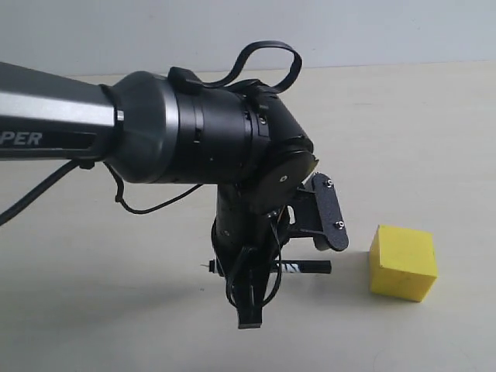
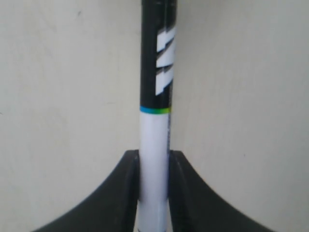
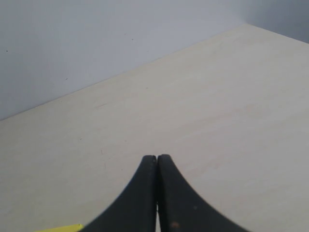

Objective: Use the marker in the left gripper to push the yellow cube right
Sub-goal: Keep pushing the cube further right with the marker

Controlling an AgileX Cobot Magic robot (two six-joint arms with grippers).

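The yellow cube rests on the pale table at the right of the exterior view. My left gripper points down at the table to the cube's left and is shut on the marker. The marker lies level just above the table, its black lettered cap aimed at the cube, with a small gap between its tip and the cube's left face. In the left wrist view the fingers clamp the white barrel of the marker. My right gripper is shut on nothing above bare table; a yellow sliver of the cube shows at the frame's edge.
The thick black left arm with its looping cable fills the upper left of the exterior view. A black camera bracket juts toward the cube. A grey wall bounds the table at the back.
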